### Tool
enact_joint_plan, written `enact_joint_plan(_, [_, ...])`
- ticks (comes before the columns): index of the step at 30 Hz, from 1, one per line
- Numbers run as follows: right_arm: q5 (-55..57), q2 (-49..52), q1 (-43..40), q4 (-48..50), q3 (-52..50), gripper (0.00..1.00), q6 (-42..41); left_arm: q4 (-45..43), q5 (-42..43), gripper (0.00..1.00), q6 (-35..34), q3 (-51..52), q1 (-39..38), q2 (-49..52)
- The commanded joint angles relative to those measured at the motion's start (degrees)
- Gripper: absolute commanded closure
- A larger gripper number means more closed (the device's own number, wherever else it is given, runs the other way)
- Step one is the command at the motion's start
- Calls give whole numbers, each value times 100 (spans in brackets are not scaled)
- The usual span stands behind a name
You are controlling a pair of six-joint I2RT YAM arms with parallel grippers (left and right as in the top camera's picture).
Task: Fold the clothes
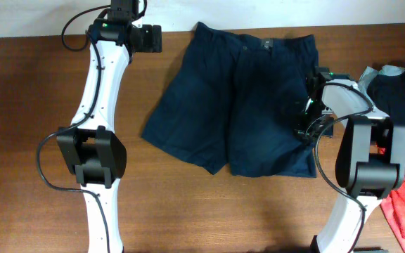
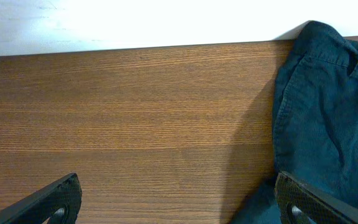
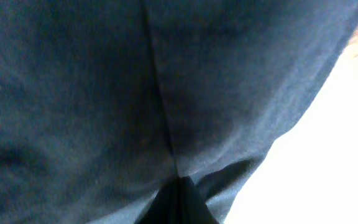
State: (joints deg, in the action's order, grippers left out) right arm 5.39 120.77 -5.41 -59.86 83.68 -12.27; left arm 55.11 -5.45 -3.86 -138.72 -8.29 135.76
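**Overhead.** The shorts [image 1: 238, 91] lie spread flat on the bench [image 1: 20, 105], centre and toward the far edge. The waistband is at the far side and both legs point to the near side. The left jaws hang just beside the waistband's left corner, not touching the cloth. The right jaws sit at the outer edge of the right leg, down on the fabric. A heap of other garments [image 1: 399, 91] lies at the right edge, apart from the shorts.

**Left wrist.** The jaws stand wide, one fingertip [image 2: 55, 199] at each lower corner of the view. Bare bench wood lies between them, with nothing held. The waistband corner of the shorts [image 2: 328, 106] is off to the right.

**Right wrist.** Navy cloth [image 3: 73, 93] fills the view, with a seam running down it. The jaws are closed at the bottom, with cloth gathered into them, so they appear to be pinching the leg's edge.

**Judgement.** This is a tug to straighten the shorts before the first fold, and only one side is gripped. The next move calls for the right jaws to carry their grip up toward the waistband. The right side would then be carried across onto the left.
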Motion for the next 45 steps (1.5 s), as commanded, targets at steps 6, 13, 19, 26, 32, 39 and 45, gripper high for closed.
enact_joint_plan(6, [1674,247,-184,785,111,96,-149,9,-55,1,92,-7,15,33])
enact_joint_plan(13, [1672,247,-190,1519,656,96,361,9,-55,1,92,-7,13,33])
enact_joint_plan(19, [1346,247,-127,1840,1248,96,892,9,-55,1,92,-7,15,33])
enact_joint_plan(26, [-116,234,192,970,2787,96,883,9,-55,1,92,-7,15,33])
enact_joint_plan(32, [-1099,236,859,984,3375,96,881,9,-55,1,92,-7,15,33])
enact_joint_plan(39, [-901,529,1722,1731,3311,96,883,9,-55,1,92,-7,15,33])
enact_joint_plan(45, [-713,1078,2175,2326,3311,96,577,9,-55,1,92,-7,15,33])
